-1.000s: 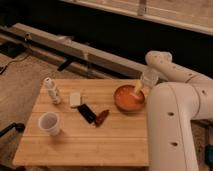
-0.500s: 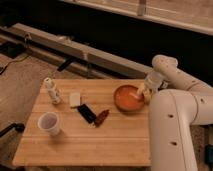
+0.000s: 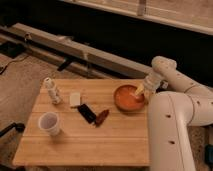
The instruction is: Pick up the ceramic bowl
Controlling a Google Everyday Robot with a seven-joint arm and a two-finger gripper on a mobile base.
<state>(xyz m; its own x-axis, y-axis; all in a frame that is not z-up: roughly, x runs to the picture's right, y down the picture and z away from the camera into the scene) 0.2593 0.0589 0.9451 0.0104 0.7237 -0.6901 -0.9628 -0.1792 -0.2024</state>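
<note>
One arm is all I have on this rig, and its white bulk fills the right side of my view. The big lower segment stands at the table's right edge, and the upper link curls over it and reaches down toward the tabletop. At its end the gripper (image 3: 140, 91) sits at the right-hand rim of the ceramic bowl (image 3: 127, 100), its tip dipping just inside the bowl's edge. Whether it has closed on that rim or merely hangs there I cannot tell from my feed. The bowl, orange-red and glossy with a darker rim, sits on the wooden table (image 3: 100, 145), in the far right part of the top and close to the arm. Everything else lies to its left. Nearest is a small reddish-brown item (image 3: 102, 117), lying at a slant just beside a flat black object (image 3: 87, 113) — touching it or nearly so, I cannot say which. Just beyond the black object is a small pale block (image 3: 75, 99), and further left a little light-coloured bottle (image 3: 51, 90) stands upright near the far left corner. A white cup (image 3: 49, 123) stands upright toward the near left — well apart from the bowl.
</note>
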